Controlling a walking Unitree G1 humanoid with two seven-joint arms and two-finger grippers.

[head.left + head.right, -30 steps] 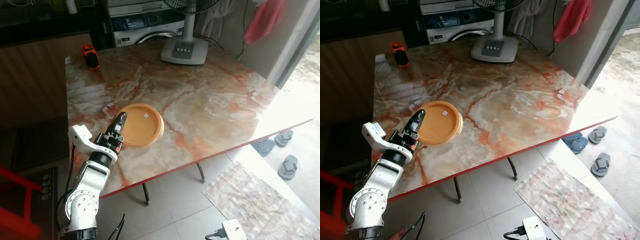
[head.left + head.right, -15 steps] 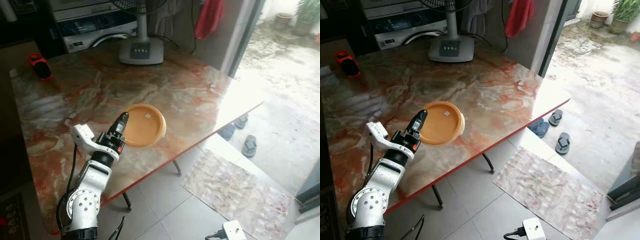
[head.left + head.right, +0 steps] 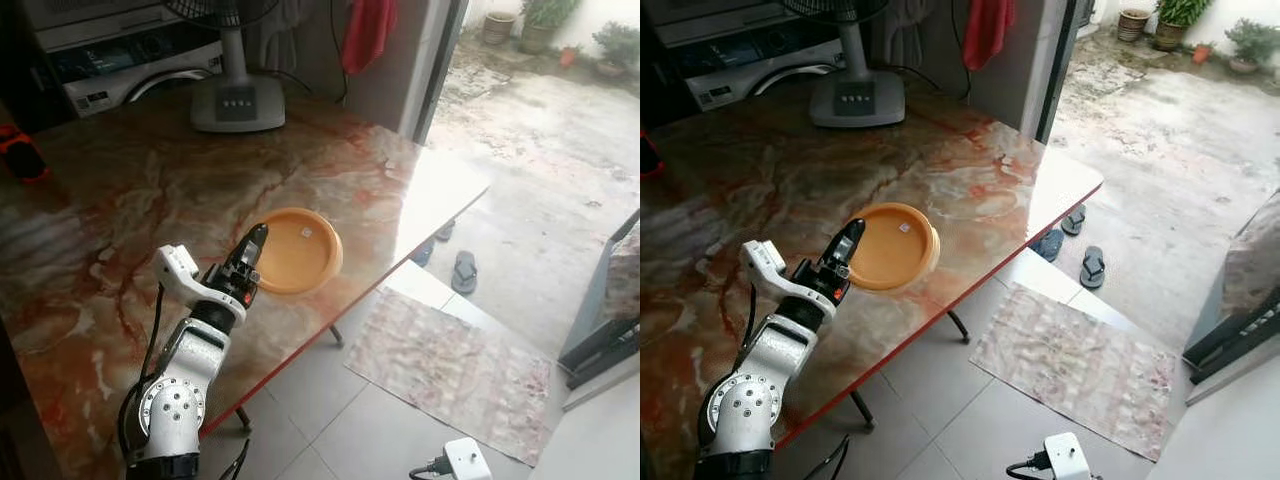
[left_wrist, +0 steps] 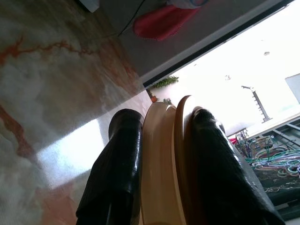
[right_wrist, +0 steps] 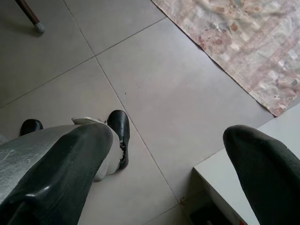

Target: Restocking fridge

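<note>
Swinging right, the head camera now takes in the open doorway and wet yard, while the left claw (image 3: 256, 243) keeps its pinch on the orange plate (image 3: 298, 250). Both black fingers (image 4: 119, 173) are closed on the plate's rim, one on each face, seen edge-on from the wrist. That plate sits held above the marble bench (image 3: 130, 190), out near its front edge, dish side facing up toward the camera. Silver left arm (image 3: 180, 380) reaches up from below the bench line. Down low, the right claw (image 5: 168, 164) hangs idle over the tiled floor (image 5: 154, 89), fingers spread wide with nothing between them, and a black caster wheel shows beneath it. On the bench's far side stands a fan base (image 3: 238, 103), with a small orange object (image 3: 20, 160) at the left edge. A patterned mat (image 3: 450, 365) lies on the floor past the bench, sandals (image 3: 465, 270) just beyond it by the door, and a red cloth (image 3: 365, 30) hangs at the wall.
</note>
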